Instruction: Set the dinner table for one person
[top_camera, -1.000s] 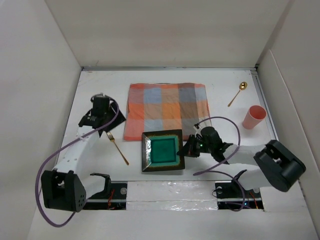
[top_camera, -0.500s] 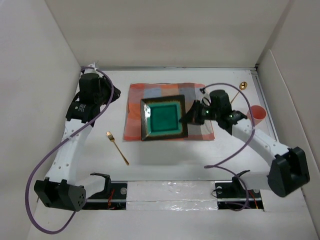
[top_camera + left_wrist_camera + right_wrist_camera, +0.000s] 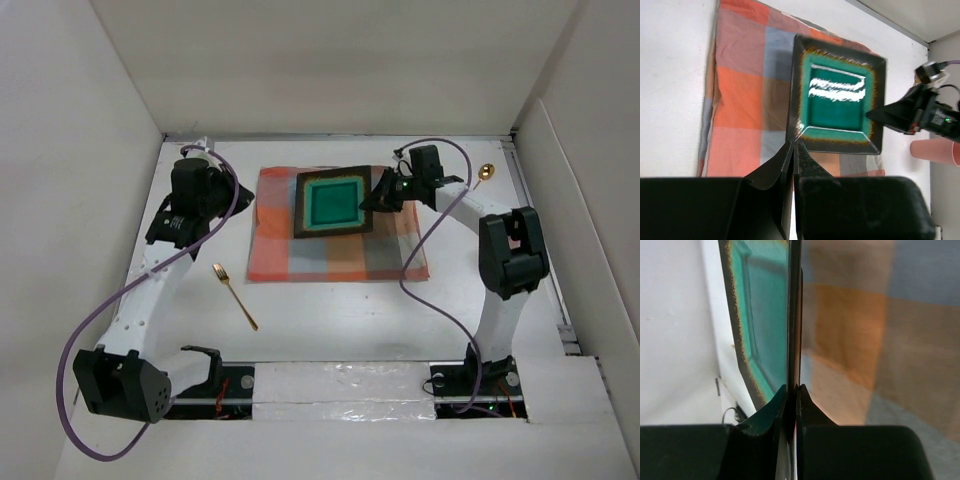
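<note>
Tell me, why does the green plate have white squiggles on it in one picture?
Left wrist view: the squiggles are glare, light bouncing off the shiny plate. Top view: the same plate looks plain green, with hardly any shine. Right wrist view: the plate is seen edge-on and very close, and the checked cloth behind it looks soft and blurry.

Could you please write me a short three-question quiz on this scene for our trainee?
1. Fill in: the fork lies on the bare ____, beside the cloth.
2. True or false: the left gripper holds the fork.
3. The right gripper grips the: A spoon, B plate, C cup.
Key: 1 table; 2 false, it is shut and empty; 3 B.
</note>
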Controlling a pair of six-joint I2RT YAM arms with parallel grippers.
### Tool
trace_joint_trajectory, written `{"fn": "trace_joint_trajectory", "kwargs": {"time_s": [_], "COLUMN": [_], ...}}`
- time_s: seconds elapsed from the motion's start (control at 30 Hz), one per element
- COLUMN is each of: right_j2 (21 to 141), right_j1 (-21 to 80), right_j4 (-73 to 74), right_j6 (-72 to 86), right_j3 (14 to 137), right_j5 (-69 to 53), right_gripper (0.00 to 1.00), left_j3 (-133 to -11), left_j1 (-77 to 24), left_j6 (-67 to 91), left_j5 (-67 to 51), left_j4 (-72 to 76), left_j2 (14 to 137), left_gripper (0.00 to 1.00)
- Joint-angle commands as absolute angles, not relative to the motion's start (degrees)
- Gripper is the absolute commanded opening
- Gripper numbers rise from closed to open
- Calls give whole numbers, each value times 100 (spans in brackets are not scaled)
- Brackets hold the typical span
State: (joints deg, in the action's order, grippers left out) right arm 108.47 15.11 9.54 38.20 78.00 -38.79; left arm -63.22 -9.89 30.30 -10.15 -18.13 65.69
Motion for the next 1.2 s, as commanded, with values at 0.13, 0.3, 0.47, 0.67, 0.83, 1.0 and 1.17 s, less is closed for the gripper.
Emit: {"fn": "trace_joint_trajectory", "kwargs": {"time_s": [0.13,0.3,0.47,0.67,0.83,1.0,1.17], "right_j2": [10881,11039,11337,11382,11531,11698,11531], "right_j1": [1433,1380,1380,1380,1380,1380,1433], "right_j4": [440,97,359,308,527,1159,1564], "right_j6": [3577,3665,3481,3436,3340,3015,2725], "right_j3": [8139,7919,7954,7770,7787,7892,7805], "right_j5": [-4808,-4852,-4764,-4799,-4615,-4308,-3683], "right_gripper": [0,0,0,0,1,38,50], "left_j3": [-6047,-6012,-5959,-5880,-5862,-5854,-5845], "left_j1": [-1002,-1002,-1002,-1002,-1002,-1002,-1002], "left_j6": [3181,3147,3111,3155,3155,3138,3138], "left_j5": [-1239,-1283,-1239,-1222,-1222,-1230,-1239], "left_j4": [-1231,-1230,-1222,-1169,-1151,-1160,-1125], "left_j2": [6627,6767,6873,6899,6961,7040,7058], "left_gripper": [0,0,0,0,0,0,0]}}
